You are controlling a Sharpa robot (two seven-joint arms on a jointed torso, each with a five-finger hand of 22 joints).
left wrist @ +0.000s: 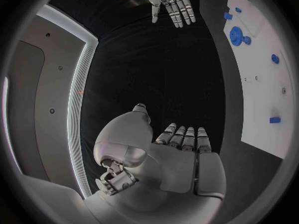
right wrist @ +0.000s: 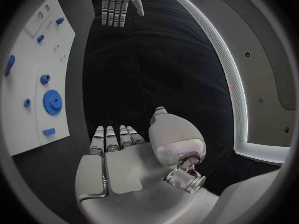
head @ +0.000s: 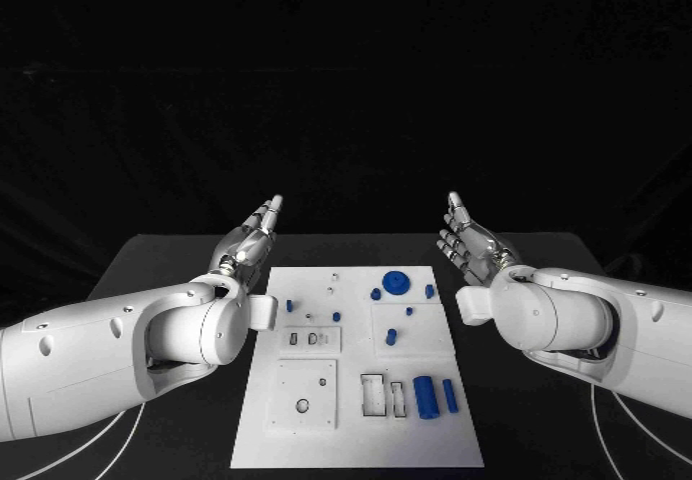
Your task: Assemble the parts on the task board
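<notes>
The white task board (head: pixel 361 440) lies in the middle of the black table. Blue parts sit on it: a round gear (head: pixel 395 279) near its far edge, small pegs (head: pixel 336 316) around the middle, and a large cylinder (head: pixel 426 397) with a thinner pin (head: pixel 450 396) near the front right. My left hand (head: pixel 250 242) hovers beyond the board's far left corner, fingers straight and apart, holding nothing. My right hand (head: pixel 470 240) mirrors it past the far right corner, also flat and empty. Each wrist view shows its own flat hand (left wrist: pixel 184 139) (right wrist: pixel 115 137) and the other hand (left wrist: pixel 168 2) (right wrist: pixel 119 2) opposite.
Rectangular recesses (head: pixel 374 392) and a square plate with a hole (head: pixel 304 392) are in the board's front half. The gear (left wrist: pixel 236 35) (right wrist: pixel 52 102) appears in both wrist views. Bare black table lies left and right of the board.
</notes>
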